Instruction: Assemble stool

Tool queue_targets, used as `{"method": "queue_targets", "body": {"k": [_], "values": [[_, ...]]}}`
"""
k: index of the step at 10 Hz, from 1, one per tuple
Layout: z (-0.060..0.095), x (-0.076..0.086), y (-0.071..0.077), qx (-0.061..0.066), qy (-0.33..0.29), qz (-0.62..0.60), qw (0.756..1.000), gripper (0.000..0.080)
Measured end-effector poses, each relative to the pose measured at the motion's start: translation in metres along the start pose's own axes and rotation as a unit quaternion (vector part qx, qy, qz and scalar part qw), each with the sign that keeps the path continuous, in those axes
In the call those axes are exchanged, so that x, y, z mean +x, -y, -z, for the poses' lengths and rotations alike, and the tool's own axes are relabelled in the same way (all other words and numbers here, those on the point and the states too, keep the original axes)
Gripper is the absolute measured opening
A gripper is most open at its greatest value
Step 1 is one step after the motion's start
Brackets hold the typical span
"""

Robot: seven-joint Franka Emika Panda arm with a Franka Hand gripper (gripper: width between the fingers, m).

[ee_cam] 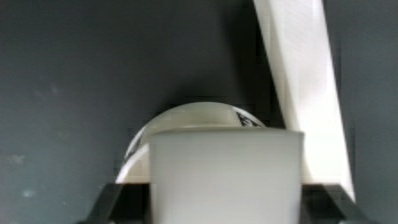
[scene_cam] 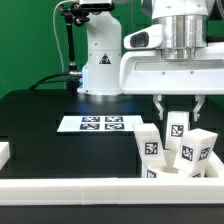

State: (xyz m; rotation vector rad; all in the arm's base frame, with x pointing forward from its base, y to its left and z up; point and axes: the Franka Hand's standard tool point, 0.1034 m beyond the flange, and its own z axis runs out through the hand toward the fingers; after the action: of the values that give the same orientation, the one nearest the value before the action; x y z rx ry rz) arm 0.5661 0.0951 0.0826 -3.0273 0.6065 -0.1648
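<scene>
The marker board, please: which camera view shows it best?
The exterior view: the marker board lies flat on the dark table with its tags in plain sight. The wrist view shows none of it, being filled by a white leg in the claw.

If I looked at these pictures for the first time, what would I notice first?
Probably the big white gripper coming down at the exterior view's right, shut on one chunky stool leg with a black-and-white tag. More legs crowd around it by the white rail, and a flat marker board lies on the black table.
</scene>
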Motion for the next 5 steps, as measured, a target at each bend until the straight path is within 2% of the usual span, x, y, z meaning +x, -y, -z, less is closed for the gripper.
{"method": "queue_targets", "body": {"k": [2, 4, 5], "values": [[0.0001, 0.0020, -0.0035, 0.009, 0.010, -0.095, 0.995, 0.0338], [0.0006, 0.0012, -0.0012, 0.010, 0.016, -0.193, 0.981, 0.0340], [0.0004, 0.0008, -0.0011, 0.010, 0.016, -0.201, 0.979, 0.0340]]}}
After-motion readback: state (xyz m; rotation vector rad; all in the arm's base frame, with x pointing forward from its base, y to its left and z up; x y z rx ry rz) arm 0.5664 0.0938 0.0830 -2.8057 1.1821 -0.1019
